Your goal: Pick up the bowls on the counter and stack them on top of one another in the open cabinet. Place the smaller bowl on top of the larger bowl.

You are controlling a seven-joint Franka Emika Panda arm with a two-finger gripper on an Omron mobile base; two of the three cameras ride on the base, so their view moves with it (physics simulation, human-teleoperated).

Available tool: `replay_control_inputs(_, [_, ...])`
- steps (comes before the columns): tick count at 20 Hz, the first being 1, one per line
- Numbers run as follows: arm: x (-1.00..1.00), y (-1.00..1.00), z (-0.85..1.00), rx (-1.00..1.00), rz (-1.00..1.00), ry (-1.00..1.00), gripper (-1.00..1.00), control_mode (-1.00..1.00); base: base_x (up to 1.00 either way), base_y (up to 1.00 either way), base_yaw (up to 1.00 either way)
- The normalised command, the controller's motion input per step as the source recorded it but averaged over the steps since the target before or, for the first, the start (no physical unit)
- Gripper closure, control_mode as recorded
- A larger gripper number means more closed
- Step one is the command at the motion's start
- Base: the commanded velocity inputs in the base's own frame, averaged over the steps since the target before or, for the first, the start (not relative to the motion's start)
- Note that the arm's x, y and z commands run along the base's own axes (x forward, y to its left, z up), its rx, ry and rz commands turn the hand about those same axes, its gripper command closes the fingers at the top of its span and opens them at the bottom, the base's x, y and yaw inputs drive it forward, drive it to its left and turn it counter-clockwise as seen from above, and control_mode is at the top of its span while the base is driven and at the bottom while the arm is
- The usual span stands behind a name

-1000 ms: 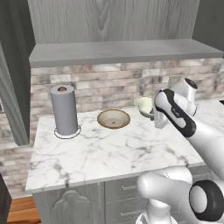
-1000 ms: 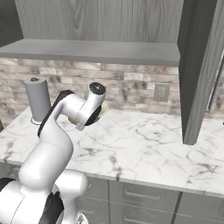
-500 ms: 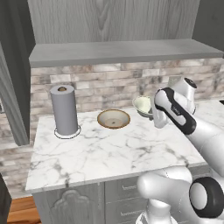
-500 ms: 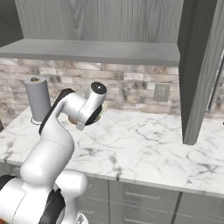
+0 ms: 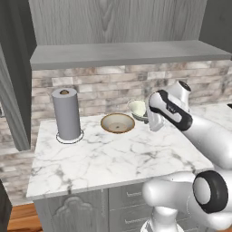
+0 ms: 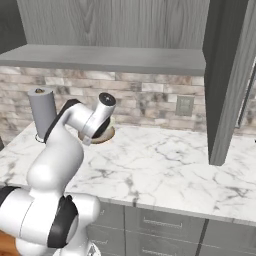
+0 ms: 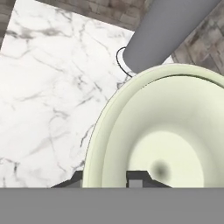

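The counter is a broad white marble slab with grey veins, and it carries what has not yet been moved, while the open cabinet above it offers a flat grey shelf board as the place where the stack is meant to end up; nothing sits on that shelf so far. A grey paper-towel cylinder stands upright near the left end of the slab, well apart from the work and, by my reading, not in the way of a lift toward the shelf. The larger bowl rests flat on the marble near the brick wall, wide and shallow with a tan-brown rim and a mottled beige inside; it probably ought to stay there for now and take the smaller bowl first, since it must lie underneath. The smaller bowl hangs just above the counter, beside and slightly behind the brown one, tilted a little because it is gripped by one side of its rim. It is pale cream-green, glossy, deeper and narrower. In the hand view the gripper is nearly closed with the bowl's wall pinched between its fingers, one tip inside and the other outside, a hold that suits a thin rim.
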Motion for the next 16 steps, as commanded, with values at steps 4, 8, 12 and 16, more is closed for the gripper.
replay_control_inputs(4, [0.33,0.18,-0.13,0.0,0.09,0.0,1.0,-1.0,0.0,0.0,0.0])
replay_control_inputs(8, [0.41,0.19,-0.15,0.0,0.09,0.0,1.0,-1.0,0.0,0.0,0.0])
replay_control_inputs(12, [0.43,0.15,-0.19,0.0,0.08,0.0,1.0,-1.0,0.0,0.0,0.0])
replay_control_inputs(16, [0.22,0.04,-0.18,-0.01,0.05,-0.01,1.0,-1.0,0.0,0.0,0.0])
